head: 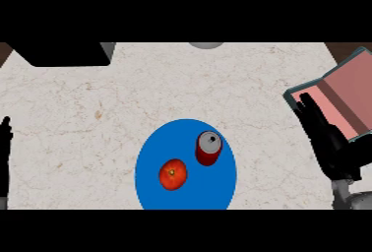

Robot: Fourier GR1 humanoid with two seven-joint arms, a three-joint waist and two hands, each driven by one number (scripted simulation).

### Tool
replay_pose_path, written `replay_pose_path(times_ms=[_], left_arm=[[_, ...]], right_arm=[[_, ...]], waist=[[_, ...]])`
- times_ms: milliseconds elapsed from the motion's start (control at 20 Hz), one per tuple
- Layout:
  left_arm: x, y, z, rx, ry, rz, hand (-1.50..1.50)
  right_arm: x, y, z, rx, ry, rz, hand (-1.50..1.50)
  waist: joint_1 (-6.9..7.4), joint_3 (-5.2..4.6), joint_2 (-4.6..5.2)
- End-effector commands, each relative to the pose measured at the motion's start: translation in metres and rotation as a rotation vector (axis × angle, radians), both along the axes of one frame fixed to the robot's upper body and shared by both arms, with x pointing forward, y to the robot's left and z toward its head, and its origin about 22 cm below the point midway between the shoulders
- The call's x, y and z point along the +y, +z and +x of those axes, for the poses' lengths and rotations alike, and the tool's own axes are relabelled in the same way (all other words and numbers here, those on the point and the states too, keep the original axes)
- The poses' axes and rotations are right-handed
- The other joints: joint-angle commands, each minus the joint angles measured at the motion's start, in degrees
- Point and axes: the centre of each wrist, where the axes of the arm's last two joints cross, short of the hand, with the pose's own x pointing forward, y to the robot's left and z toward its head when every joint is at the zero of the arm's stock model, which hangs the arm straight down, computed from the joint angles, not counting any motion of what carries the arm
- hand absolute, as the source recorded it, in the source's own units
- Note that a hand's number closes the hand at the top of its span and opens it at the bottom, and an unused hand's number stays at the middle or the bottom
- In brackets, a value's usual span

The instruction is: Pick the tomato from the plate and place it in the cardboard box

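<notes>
The round blue plate (154, 162) lies nearest, its lower rim cut off at the bottom of the view. On it rests the round red tomato (173, 174), left of the plate's middle, and just beside it, up and to the right, a dark red can with a silver top (208, 148); the two stand close but apart.

The right hand (328, 140), black on a grey forearm, comes in at the lower right with its fingers (308, 109) straight and stretched upward, holding nothing. Its fingertips overlap the near edge of the cardboard box with pinkish inner walls and a grey rim (349, 88), which sits at the right edge and is partly cut off there. A stretch of bare surface lies between this hand and the plate.

The left hand (5, 147) shows only as a dark sliver at the left edge, resting with fingers up and straight, well apart from the plate.

The pale marbled stone surface (87, 108) is bare to the left of and above the plate. A black block (65, 53) covers the top left corner, and a small grey rounded shape (207, 45) peeks in at the top edge.
</notes>
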Motion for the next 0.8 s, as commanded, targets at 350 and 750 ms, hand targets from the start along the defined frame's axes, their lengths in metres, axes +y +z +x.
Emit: replay_pose_path(times_ms=[350,750], left_arm=[[-0.089,0.024,0.037,-0.027,-0.372,-0.544,0.00],[-0.060,0.053,0.024,-0.036,-0.361,-0.573,0.00]], right_arm=[[0.086,0.068,0.028,-0.451,0.184,-0.069,-1.50],[0.121,0.075,-0.025,-0.723,0.502,-0.126,-1.50]], waist=[[3.17,1.19,0.73],[2.13,1.19,0.86]])
